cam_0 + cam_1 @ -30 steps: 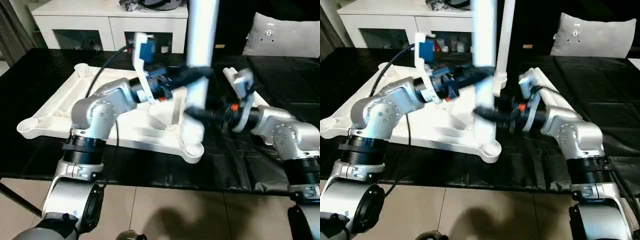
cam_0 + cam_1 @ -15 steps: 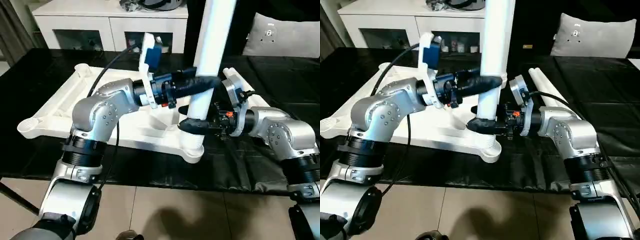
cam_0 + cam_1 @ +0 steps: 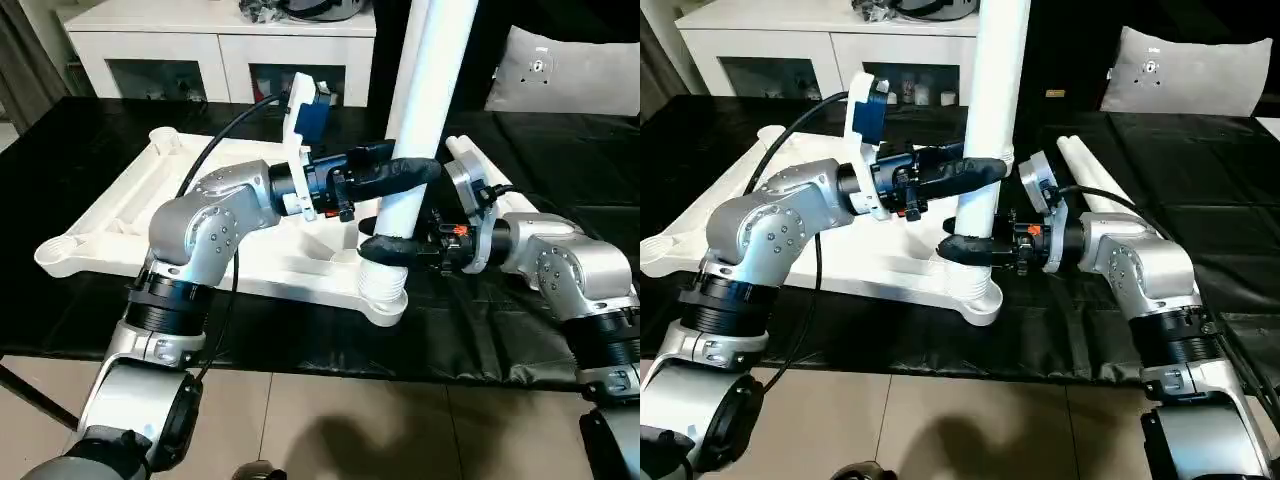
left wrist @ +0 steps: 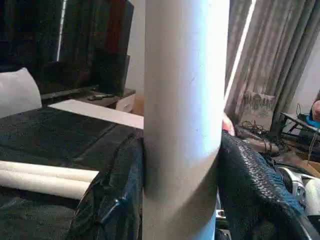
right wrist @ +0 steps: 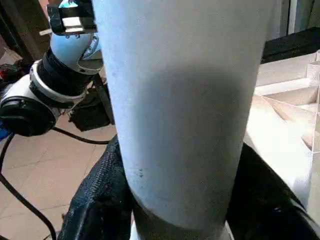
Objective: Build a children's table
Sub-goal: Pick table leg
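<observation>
Head views: standing near-upright over the near right corner socket [image 3: 383, 300] of the upturned table top [image 3: 200, 225], the leg [image 3: 425, 110]; left gripper [image 3: 405, 172] pinching it from the left, right gripper [image 3: 970, 248] clasping it lower, just above the socket.

Left wrist: fingers [image 4: 112, 200] hugging the leg, spare legs [image 4: 45, 177] lying beyond.

Right wrist: fingers [image 5: 100, 200] wrapping the shaft.

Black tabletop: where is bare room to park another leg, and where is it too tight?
Free: the black tabletop right of the two spare legs, below the grey cushion. Also the near strip before the table top. Crowded: the near corner socket, where both the left gripper and the right gripper clasp the upright leg.
</observation>
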Available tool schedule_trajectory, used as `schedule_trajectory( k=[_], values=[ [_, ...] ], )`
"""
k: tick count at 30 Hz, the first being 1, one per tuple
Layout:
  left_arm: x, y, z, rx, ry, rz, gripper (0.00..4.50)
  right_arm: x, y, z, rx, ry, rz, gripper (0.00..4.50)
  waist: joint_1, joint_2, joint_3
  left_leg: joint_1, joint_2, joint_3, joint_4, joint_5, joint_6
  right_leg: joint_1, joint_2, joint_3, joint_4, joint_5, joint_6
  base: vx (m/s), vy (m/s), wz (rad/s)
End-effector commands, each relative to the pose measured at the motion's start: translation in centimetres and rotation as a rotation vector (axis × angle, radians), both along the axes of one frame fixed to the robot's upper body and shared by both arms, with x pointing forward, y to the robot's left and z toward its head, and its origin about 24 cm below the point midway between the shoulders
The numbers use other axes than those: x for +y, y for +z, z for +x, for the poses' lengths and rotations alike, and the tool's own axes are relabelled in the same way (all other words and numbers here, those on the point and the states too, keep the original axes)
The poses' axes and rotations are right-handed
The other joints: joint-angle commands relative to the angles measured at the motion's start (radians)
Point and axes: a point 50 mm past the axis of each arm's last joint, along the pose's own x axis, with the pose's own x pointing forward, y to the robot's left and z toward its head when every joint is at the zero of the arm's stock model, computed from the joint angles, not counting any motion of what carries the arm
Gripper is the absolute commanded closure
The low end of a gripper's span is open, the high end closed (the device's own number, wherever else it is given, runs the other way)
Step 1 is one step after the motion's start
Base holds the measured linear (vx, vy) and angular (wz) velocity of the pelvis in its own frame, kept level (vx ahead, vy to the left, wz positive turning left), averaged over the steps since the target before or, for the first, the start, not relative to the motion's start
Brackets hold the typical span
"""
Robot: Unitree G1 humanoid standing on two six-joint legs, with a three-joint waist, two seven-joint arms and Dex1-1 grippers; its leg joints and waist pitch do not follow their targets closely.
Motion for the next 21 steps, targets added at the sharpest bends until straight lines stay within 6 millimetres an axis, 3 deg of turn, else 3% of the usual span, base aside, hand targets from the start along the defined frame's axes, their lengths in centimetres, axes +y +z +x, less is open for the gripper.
schedule_trajectory(
  k=[1,9,12,17,21],
  values=[
    [0.2,0.4,0.1,-0.039,0.03,0.01,2.68,0.3,0.1,0.1,0.005,0.015,0.001,2.56,0.003,-0.023,-0.079,0.013,0.056,-0.019,-0.059,-0.108,0.068,0.06,-0.081,0.053,-0.073,-0.271,-0.177,0.0,0.0,0.0],
    [0.2,0.2,0.2,-0.033,0.081,0.026,2.68,0.4,-0.3,0.3,0.034,-0.021,-0.003,2.57,0.003,-0.024,-0.08,0.012,0.056,-0.019,-0.058,-0.105,0.069,0.061,-0.081,0.053,-0.072,-0.263,-0.181,0.0,0.0,0.0],
    [-0.3,0.3,-0.5,-0.039,0.054,0.03,1.95,0.5,-1.0,0.4,0.045,-0.063,-0.032,2.58,0.003,-0.025,-0.08,0.013,0.059,-0.021,-0.059,-0.103,0.064,0.061,-0.083,0.054,-0.069,-0.258,-0.185,0.0,0.0,0.0],
    [-2.0,0.4,-2.8,-0.04,-0.115,0.003,1.61,1.5,-1.5,0.6,0.033,-0.126,0.023,2.59,-0.005,-0.023,-0.078,0.013,0.059,-0.019,-0.06,-0.107,0.063,0.058,-0.083,0.054,-0.073,-0.276,-0.178,0.0,0.0,0.0],
    [-2.9,0.1,-3.0,-0.024,-0.105,-0.005,1.35,1.9,-2.0,0.3,0.037,-0.149,0.041,2.59,-0.004,-0.016,-0.078,0.018,0.06,-0.02,-0.062,-0.124,0.054,0.055,-0.081,0.056,-0.076,-0.282,-0.173,0.0,0.0,0.0]
  ],
)
